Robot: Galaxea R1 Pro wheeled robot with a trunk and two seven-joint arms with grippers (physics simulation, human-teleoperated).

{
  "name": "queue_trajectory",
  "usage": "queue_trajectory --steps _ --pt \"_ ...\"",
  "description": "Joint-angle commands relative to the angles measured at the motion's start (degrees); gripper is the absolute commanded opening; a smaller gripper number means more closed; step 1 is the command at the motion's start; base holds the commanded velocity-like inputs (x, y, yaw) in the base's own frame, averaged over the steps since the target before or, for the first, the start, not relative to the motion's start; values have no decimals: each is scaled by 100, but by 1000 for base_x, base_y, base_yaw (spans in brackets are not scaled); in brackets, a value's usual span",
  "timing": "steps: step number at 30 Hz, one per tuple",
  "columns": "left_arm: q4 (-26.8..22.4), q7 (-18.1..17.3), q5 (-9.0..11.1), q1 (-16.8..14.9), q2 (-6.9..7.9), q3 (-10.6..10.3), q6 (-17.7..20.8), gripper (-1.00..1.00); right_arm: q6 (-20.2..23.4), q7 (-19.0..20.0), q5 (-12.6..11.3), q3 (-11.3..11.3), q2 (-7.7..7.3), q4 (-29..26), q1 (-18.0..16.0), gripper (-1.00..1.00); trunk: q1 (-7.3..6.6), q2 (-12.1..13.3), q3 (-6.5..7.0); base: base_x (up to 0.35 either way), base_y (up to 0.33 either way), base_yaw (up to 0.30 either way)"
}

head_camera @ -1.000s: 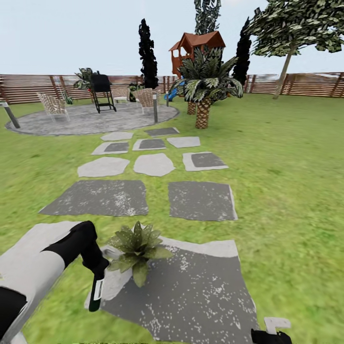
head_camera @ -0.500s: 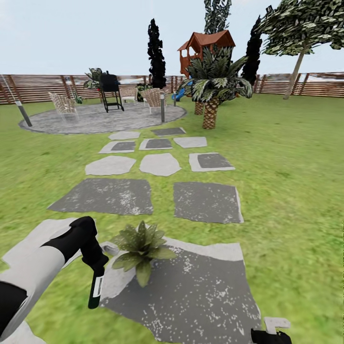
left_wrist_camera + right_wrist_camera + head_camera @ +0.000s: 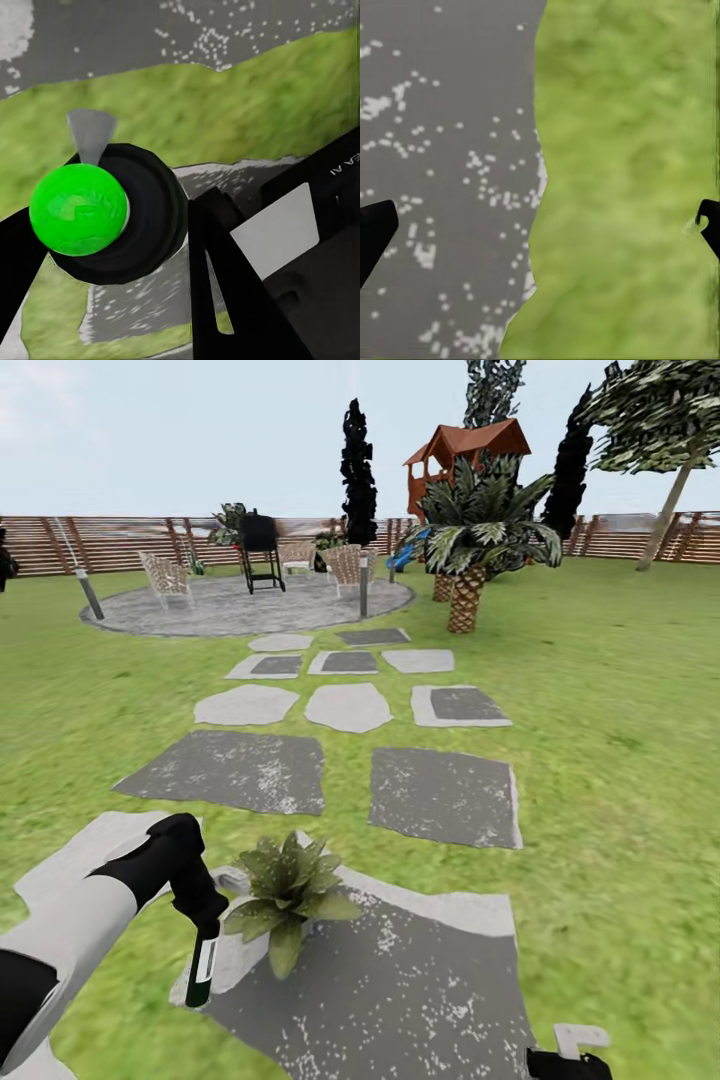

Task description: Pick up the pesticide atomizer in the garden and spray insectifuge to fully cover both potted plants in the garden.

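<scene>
Head view: left fingers (image 3: 205, 932) clamp pesticide atomizer (image 3: 201, 968); right fingers (image 3: 540, 225) spread, tips cropped.

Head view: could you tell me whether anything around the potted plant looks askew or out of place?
No, the pesticide atomizer hangs upright from the left gripper, beside the potted plant, which sits upright on the stone slab.

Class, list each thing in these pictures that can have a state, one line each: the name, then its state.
pesticide atomizer: held in the left gripper, hanging top up beside the plant.
left gripper: shut on the pesticide atomizer.
right gripper: open, fingers wide apart, holding nothing, over the slab edge and grass.
potted plant: upright on the near stepping slab.
</scene>
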Motion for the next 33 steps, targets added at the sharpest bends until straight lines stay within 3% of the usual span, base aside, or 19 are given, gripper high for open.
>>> queue_trajectory --steps 1,15,23,26,30,33 --pt "-11 -57 -45 -2 2 -24 57 -100 -15 -11 -54 48 -8 7 -1 100 0 -2 -5 88 -271 29" --pt "-2 -43 -55 65 -57 -39 51 -100 -8 2 -54 54 -4 -6 -1 100 0 -2 -5 -151 -253 6" --pt "10 26 -61 240 23 -38 43 -100 -8 -4 -54 54 1 -11 0 100 0 -2 -5 -115 -79 229" --pt "8 268 -63 396 7 -18 43 -100 -10 -4 -54 54 3 -15 0 100 0 -2 -5 -5 -3 276" --pt "7 934 -16 537 -131 38 48 -100 -10 -4 -54 54 1 -16 -1 100 0 -2 -5 -1 -1 190" --pt "7 1074 2 555 -195 242 51 -100 -12 -4 -54 49 -3 1 0 100 0 -2 -5 0 0 34"
